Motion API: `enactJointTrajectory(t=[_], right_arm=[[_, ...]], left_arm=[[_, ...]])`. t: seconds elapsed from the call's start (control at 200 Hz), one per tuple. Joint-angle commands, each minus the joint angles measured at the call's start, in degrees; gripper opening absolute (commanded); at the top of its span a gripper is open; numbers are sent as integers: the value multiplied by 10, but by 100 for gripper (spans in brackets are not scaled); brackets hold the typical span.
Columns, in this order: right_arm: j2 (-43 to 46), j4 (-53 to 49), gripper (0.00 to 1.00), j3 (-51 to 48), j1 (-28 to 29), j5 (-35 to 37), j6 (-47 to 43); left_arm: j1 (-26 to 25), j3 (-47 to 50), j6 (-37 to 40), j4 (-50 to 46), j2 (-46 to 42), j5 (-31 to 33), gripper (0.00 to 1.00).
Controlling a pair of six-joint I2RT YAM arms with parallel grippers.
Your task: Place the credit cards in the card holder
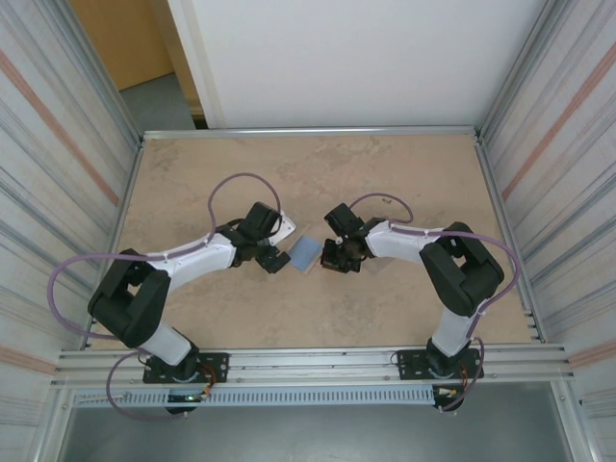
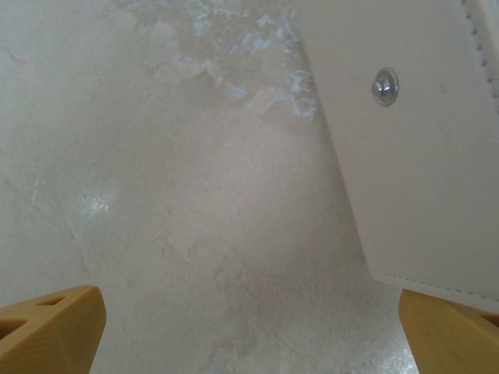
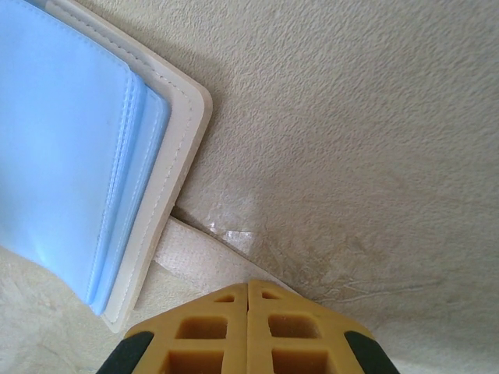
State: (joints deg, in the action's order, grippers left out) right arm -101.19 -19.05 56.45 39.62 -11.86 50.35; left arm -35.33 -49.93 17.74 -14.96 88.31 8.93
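Lying open near middle of desk (image 1: 404, 173): card holder (image 1: 306, 252), pale blue pockets (image 3: 70, 140) facing up, beige flap (image 1: 285, 230) toward left arm.

Left pincer (image 1: 272, 258) at holder's left side, wide open. In left wrist view, yellow fingertips (image 2: 47, 327) stand far apart, and beige flap (image 2: 421, 156) with metal snap stud (image 2: 385, 86) sits just above right-hand fingertip.

Right pincer (image 1: 339, 255) at holder's right side, closed, with both fingers (image 3: 218, 335) pressed together. White snap tab (image 3: 195, 253) runs from holder's edge under tips. Whether tab is pinched, cannot tell.
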Motion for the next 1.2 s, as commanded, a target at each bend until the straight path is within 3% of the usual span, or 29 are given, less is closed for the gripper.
enactJointTrajectory(t=[0.0,0.366,0.641,0.822,0.987,1.103,1.198], right_arm=[[-21,-17,0,-10,0,4,-4],[-13,-25,0,-9,1,10,-9],[-13,-26,0,-4,5,11,-13],[-14,-27,0,-4,9,11,-16],[-8,-29,0,-5,8,12,-19],[1,-34,0,-4,7,13,-24],[6,-39,0,-1,4,13,-28]], left_arm=[[16,-22,-25,-14,4,-3,97],[48,-32,-20,-20,27,0,99],[69,-89,-26,-54,97,23,97],[70,-103,-22,-73,122,16,86],[62,-99,-3,-94,114,-14,59],[41,-74,29,-97,97,-27,58],[30,-54,40,-91,84,-32,52]])
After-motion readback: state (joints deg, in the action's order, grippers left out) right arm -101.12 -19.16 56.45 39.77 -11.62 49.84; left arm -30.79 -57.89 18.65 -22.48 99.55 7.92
